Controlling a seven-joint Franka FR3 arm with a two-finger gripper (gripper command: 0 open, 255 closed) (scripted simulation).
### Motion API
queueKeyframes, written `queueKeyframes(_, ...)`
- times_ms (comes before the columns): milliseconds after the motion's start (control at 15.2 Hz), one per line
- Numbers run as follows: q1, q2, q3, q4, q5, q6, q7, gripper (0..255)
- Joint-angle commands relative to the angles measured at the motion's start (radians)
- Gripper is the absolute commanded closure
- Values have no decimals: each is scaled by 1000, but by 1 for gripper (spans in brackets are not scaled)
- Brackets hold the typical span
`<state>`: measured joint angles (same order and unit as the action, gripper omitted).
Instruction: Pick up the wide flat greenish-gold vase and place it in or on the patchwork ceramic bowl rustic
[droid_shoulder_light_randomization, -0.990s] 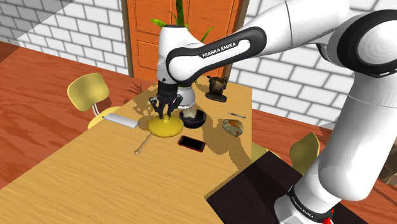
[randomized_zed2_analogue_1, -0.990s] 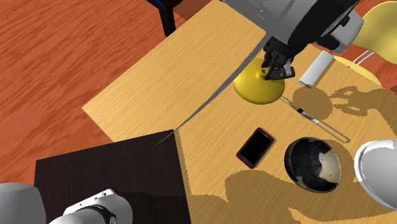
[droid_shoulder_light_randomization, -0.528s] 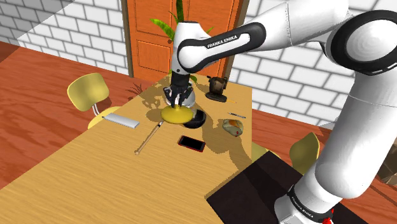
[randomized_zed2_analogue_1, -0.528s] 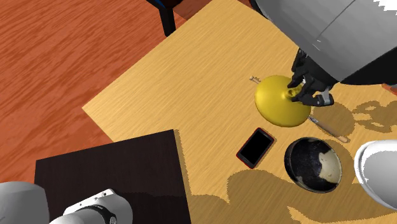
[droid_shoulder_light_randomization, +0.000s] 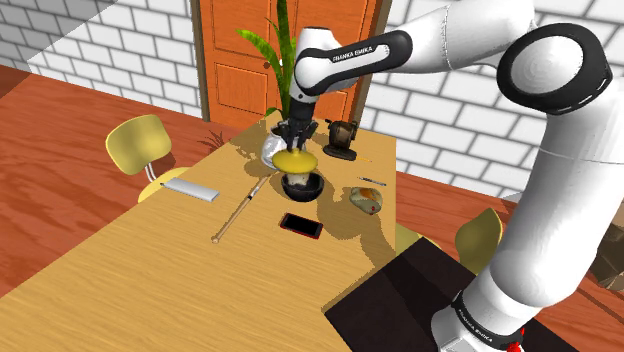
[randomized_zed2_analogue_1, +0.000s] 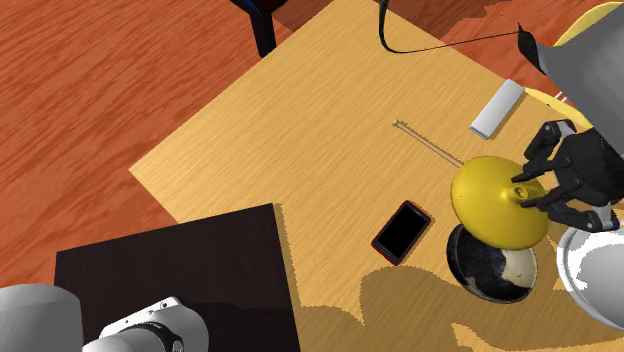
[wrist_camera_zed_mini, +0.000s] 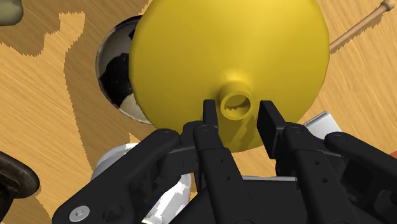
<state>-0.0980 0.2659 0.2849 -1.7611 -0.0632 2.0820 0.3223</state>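
Observation:
The wide flat yellow vase (droid_shoulder_light_randomization: 296, 161) hangs in the air, tilted, partly over the dark bowl with pale patches (droid_shoulder_light_randomization: 302, 186) on the wooden table. My gripper (droid_shoulder_light_randomization: 297, 141) is shut on the vase's short narrow neck. In the second exterior view the vase (randomized_zed2_analogue_1: 495, 203) covers the upper rim of the bowl (randomized_zed2_analogue_1: 490, 272), and the gripper (randomized_zed2_analogue_1: 524, 187) grips it from the right. In the wrist view the gripper (wrist_camera_zed_mini: 236, 113) clasps the neck, the vase body (wrist_camera_zed_mini: 222, 51) spreads beyond it, and part of the bowl (wrist_camera_zed_mini: 116, 70) shows beside it.
A black phone (droid_shoulder_light_randomization: 301, 225) lies near the bowl, a long thin wooden stick (droid_shoulder_light_randomization: 240, 209) and a grey bar (droid_shoulder_light_randomization: 190, 189) further along. A white rounded pot (randomized_zed2_analogue_1: 592, 280), a dark grinder (droid_shoulder_light_randomization: 342, 138) and a small stone-like object (droid_shoulder_light_randomization: 367, 200) stand close by. A yellow chair (droid_shoulder_light_randomization: 140, 146) flanks the table.
The gripper lifted the vase off the table and carried it toward the shoulder view's right and back, from beside the stick to above the bowl. The stick now lies uncovered.

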Motion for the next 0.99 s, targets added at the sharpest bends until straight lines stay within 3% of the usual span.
queueKeyframes(0,-23,22,-14,39,1,-18,-41,255)
queueKeyframes(396,-85,109,-51,192,1,-85,-149,255)
queueKeyframes(924,-84,138,-55,125,-8,10,-145,255)
